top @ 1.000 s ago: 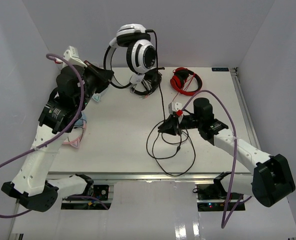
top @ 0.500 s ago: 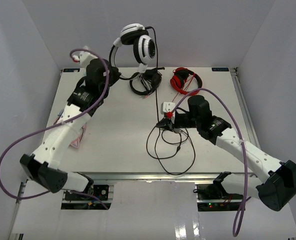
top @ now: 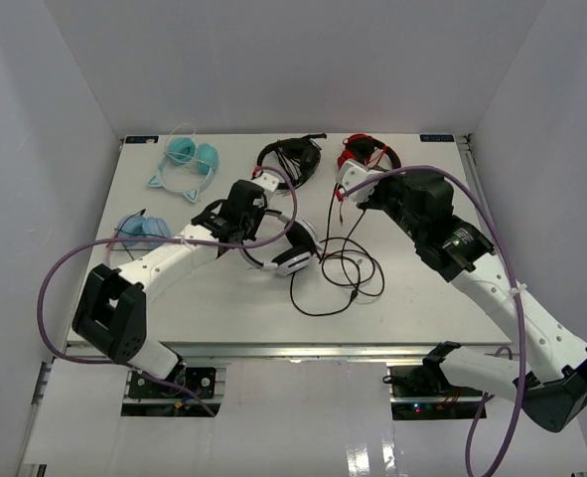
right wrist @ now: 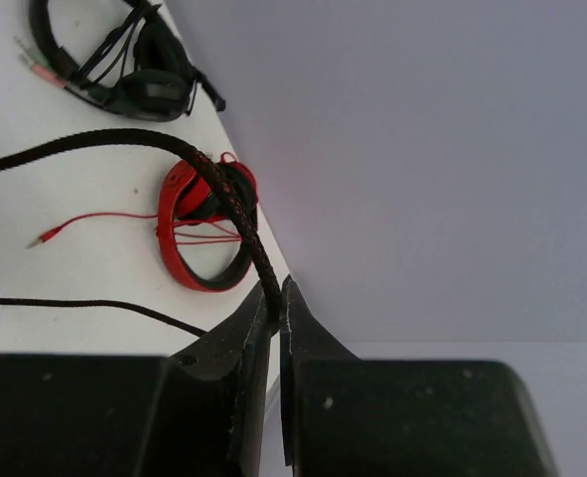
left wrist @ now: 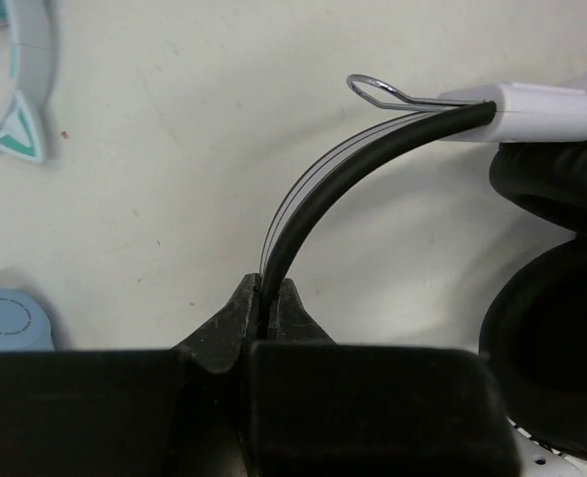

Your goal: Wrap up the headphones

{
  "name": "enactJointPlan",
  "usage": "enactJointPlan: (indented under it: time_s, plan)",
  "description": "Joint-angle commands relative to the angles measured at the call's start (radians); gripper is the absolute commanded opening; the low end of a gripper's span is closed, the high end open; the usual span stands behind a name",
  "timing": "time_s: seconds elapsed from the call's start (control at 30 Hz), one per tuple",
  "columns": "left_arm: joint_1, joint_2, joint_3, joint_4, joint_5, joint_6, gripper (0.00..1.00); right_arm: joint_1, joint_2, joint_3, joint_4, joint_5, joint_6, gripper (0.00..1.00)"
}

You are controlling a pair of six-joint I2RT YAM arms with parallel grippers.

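Observation:
The headphones [top: 293, 258], white with black cushions, hang just above the table a little left of centre. My left gripper [top: 255, 225] is shut on their black headband [left wrist: 318, 194]; the white slider [left wrist: 556, 109] and a black ear cushion [left wrist: 556, 298] show to its right. The thin black cable [top: 338, 275] lies in loose loops on the table right of the headphones. My right gripper [top: 345, 191] is raised toward the far side and shut on the braided cable [right wrist: 235, 214], which rises from the table into its jaws [right wrist: 276, 303].
All-black headphones [top: 291, 159] and red-and-black headphones [top: 368, 156] lie at the far edge, close to my right gripper. Teal cat-ear headphones [top: 184, 159] sit at the far left, and a blue pair [top: 139, 229] lies beside my left arm. White walls enclose the table.
My left gripper has brought the headphones down from high in the air to just above the table. The right gripper has closed on the cable and carried it toward the far side.

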Motion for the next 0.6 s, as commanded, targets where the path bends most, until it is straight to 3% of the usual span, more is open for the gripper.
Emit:
enactJointPlan:
  time_s: [0.0,0.23,0.4,0.57]
  plan:
    - [-0.003,-0.258,-0.057,0.194,0.323,0.172,0.0,-0.057,0.019,0.038,0.051,-0.098,0.045,0.08]
    - [-0.003,-0.436,-0.17,0.256,0.574,0.159,0.0,-0.188,0.086,-0.023,0.1,-0.414,0.277,0.08]
    - [-0.003,-0.501,-0.197,0.291,0.764,0.099,0.0,-0.264,0.163,-0.03,0.103,-0.524,0.404,0.08]
    - [-0.003,-0.588,-0.229,0.447,0.803,-0.078,0.0,-0.329,0.225,-0.07,0.102,-0.672,0.514,0.08]
